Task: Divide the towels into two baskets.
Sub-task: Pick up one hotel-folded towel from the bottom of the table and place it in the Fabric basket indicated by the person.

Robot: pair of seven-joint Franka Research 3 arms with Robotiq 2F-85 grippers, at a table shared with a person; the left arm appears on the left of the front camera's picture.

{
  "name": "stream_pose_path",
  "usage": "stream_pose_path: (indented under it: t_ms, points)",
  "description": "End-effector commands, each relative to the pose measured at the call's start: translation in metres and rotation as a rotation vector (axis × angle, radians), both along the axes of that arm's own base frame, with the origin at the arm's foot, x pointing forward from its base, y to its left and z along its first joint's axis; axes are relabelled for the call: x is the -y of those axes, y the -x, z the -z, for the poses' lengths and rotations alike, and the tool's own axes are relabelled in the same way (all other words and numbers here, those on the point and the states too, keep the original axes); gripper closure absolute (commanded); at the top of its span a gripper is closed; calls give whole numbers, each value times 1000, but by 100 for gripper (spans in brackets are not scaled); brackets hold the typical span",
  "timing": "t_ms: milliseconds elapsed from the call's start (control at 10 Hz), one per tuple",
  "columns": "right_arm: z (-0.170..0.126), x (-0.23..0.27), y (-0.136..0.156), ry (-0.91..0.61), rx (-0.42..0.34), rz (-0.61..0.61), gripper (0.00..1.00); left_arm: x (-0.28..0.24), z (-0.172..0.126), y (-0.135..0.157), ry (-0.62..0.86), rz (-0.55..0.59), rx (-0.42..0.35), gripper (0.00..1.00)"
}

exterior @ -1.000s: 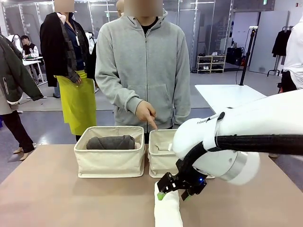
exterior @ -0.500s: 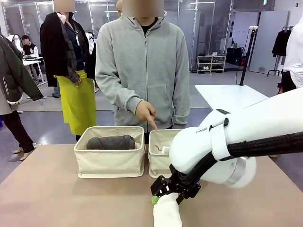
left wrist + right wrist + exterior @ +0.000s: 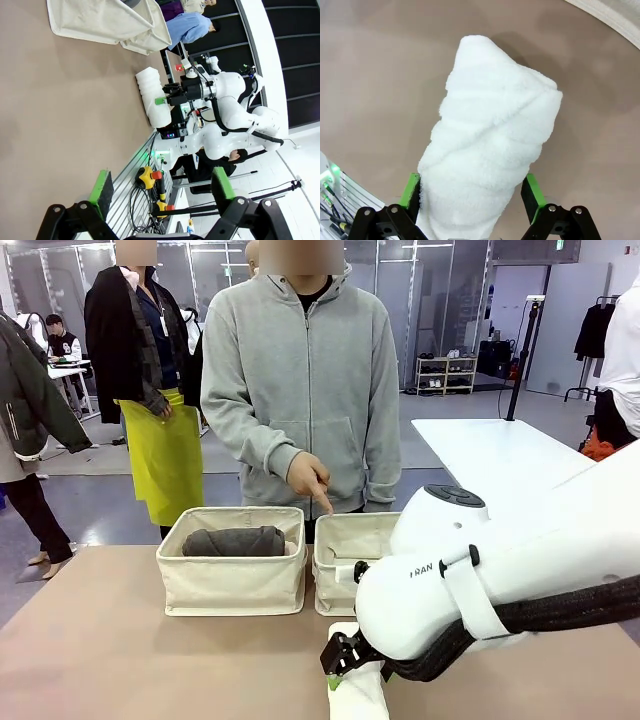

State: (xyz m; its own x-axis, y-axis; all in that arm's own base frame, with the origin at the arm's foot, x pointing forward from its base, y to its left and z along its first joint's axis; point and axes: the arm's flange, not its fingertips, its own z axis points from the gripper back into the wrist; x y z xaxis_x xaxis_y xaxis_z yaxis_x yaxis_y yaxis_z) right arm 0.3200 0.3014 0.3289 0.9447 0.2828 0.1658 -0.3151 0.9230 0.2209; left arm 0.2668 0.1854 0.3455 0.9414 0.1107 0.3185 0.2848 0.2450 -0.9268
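Lower now than a second ago, the right gripper (image 3: pixel 472 200) straddles the white towel (image 3: pixel 490 145) — a plush, ridged terry roll lying on the smooth tan table (image 3: pixel 120 660) — fingers spread at its sides, not pinching. Beyond stand two cream canvas baskets (image 3: pixel 232 562); a dark grey towel (image 3: pixel 234 541) fills the left. The left gripper (image 3: pixel 162 187) hangs spread, empty.
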Motion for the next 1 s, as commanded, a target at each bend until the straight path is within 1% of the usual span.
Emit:
stream_pose_path:
  t_ms: [0,200,300,400,700,800,900]
  points:
    - [14,-10,-5,15,-9,49,0,-1,-3,4,9,5,-6,0]
    - [20,-8,-10,9,0,49,0,-1,-3,4,9,5,-6,0]
    - [22,-8,-10,28,10,17,11,-1,-3,4,9,5,-6,0]
    - [22,-8,-9,28,5,6,20,-1,-3,4,9,5,-6,0]
    - [21,-6,-9,23,-8,7,51,-1,-3,4,9,5,-6,0]
    - [17,-6,-8,19,-12,8,60,-1,-3,4,9,5,-6,0]
    - [9,-4,-7,22,-29,4,71,-1,-3,4,9,5,-6,0]
